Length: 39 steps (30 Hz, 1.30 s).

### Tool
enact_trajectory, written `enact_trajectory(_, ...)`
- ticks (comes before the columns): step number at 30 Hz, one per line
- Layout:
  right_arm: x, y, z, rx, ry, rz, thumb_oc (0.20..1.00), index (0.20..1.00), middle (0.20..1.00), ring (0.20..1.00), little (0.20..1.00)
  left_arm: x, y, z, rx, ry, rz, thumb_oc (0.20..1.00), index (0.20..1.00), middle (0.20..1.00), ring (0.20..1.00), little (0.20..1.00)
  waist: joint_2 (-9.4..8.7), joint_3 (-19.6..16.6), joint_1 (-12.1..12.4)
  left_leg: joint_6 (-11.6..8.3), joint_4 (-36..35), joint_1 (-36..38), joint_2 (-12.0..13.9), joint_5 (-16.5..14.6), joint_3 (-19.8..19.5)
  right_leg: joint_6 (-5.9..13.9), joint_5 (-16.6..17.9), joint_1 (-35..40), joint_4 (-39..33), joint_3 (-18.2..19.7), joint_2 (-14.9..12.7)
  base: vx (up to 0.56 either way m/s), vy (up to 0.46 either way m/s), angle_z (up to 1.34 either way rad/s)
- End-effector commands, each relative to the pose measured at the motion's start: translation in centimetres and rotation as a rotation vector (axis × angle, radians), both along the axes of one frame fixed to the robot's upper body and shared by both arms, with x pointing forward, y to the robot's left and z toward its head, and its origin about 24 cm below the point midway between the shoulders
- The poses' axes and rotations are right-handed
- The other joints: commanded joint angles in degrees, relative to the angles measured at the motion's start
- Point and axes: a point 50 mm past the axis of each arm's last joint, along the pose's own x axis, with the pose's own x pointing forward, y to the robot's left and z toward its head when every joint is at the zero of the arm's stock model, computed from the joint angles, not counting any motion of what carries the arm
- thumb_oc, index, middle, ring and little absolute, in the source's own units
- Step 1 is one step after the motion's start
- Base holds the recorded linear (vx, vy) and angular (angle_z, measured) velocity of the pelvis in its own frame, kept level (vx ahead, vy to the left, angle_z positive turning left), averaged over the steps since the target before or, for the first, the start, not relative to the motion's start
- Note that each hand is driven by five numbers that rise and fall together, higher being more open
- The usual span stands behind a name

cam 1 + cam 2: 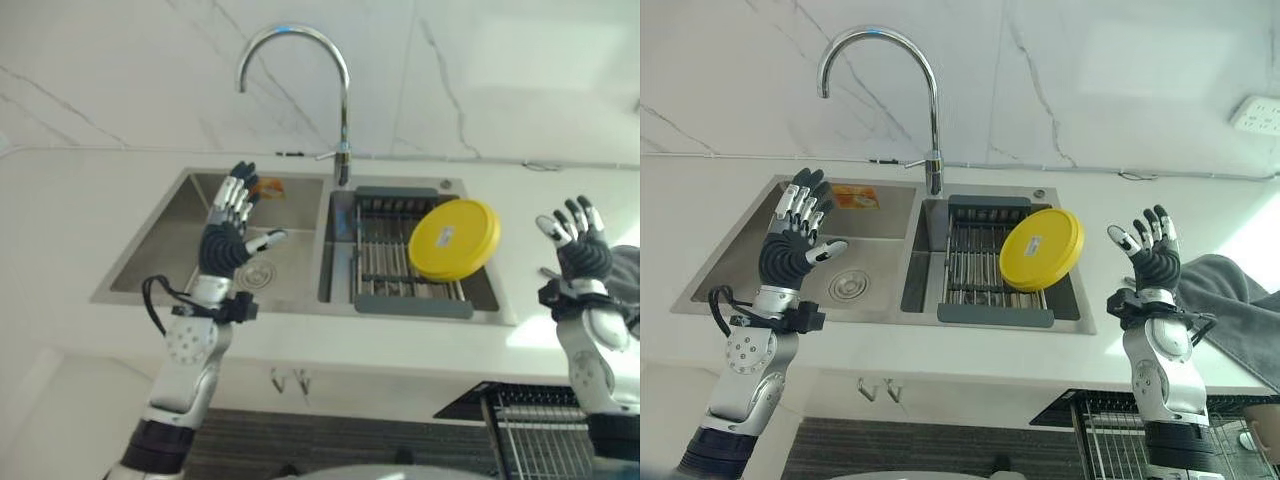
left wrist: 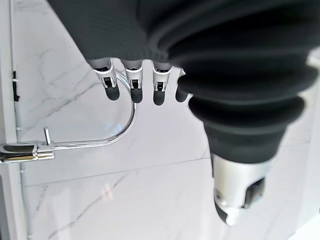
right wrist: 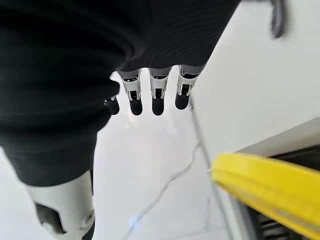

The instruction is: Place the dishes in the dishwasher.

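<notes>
Left eye view: yellow plate leans in sink rack, untouched. Left robot hand and right robot hand both raised, fingers spread, empty. Dishwasher rack below right; a cup already at its right side.

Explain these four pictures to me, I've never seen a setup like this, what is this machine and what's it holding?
It is a humanoid robot standing at a kitchen sink. Two pictures come from cameras in its head, looking down; the other two sit on its wrists, looking along the fingers. The left hand and right hand are both raised, open and holding nothing. A yellow plate leans in the drying rack in the right basin, below the tap. A grey cloth lies on the counter, and a wire dishwasher rack shows below.
</notes>
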Motion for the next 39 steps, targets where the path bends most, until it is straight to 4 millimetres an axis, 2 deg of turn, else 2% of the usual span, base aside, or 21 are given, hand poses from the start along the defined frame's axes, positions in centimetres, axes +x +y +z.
enact_trajectory(1, 1.5, -0.8, 3.1, 0.033, -0.103, 0.053, 1.000, 1.000, 1.000, 1.000, 1.000, 0.4, -0.2, 1.6, 0.044, -0.086, -0.025, 1.000, 1.000, 1.000, 1.000, 1.000, -0.57, -0.76, 2.12, 0.58, 0.01, 2.25, 0.89, -7.49, -1.09, 0.22, -5.65, 1.56, 0.10, -1.55, 0.69, 0.00, 0.000, 0.00)
enact_trajectory(5, 2.3, -0.8, 2.1, 0.114, -0.051, 0.110, 1.000, 1.000, 1.000, 1.000, 1.000, 0.6, -0.1, 1.4, 0.047, -0.076, -0.032, 1.000, 1.000, 1.000, 1.000, 1.000, -0.49, -0.94, 2.71, 0.31, 0.01, 2.47, 1.15, -7.52, -1.01, 0.35, -5.67, 1.80, 0.10, -1.92, 0.24, 0.03, -0.013, 0.01)
enact_trajectory(15, 3.0, -0.8, 0.5, 0.265, 0.016, 0.173, 1.000, 1.000, 1.000, 1.000, 1.000, 0.9, -0.1, 1.1, 0.058, -0.060, -0.045, 1.000, 1.000, 1.000, 1.000, 1.000, -0.44, -0.98, 3.37, 0.16, 0.01, 2.69, 1.22, -7.51, -1.18, 0.30, -5.84, 2.27, 0.10, -2.40, 0.12, 0.00, 0.000, 0.00)
enact_trajectory(22, 3.2, -1.2, 0.1, 0.325, 0.041, 0.166, 1.000, 1.000, 1.000, 1.000, 1.000, 1.0, 0.0, 1.0, 0.067, -0.045, -0.045, 1.000, 1.000, 1.000, 1.000, 1.000, -0.09, -0.82, 3.57, 0.14, 0.01, 2.79, 1.11, -7.44, -1.17, 0.35, -5.88, 2.47, 0.10, -2.36, 0.08, 0.00, 0.000, 0.00)
enact_trajectory(39, 3.7, -0.9, -0.5, 0.334, 0.107, 0.223, 1.000, 1.000, 1.000, 1.000, 1.000, 1.1, 0.1, 0.7, 0.073, -0.020, -0.037, 1.000, 1.000, 1.000, 1.000, 1.000, -0.33, -0.44, 4.47, 0.08, 0.01, 2.77, 0.96, -7.34, -1.41, 0.25, -6.06, 2.96, 0.10, -3.01, 0.00, 0.00, 0.001, 0.01)
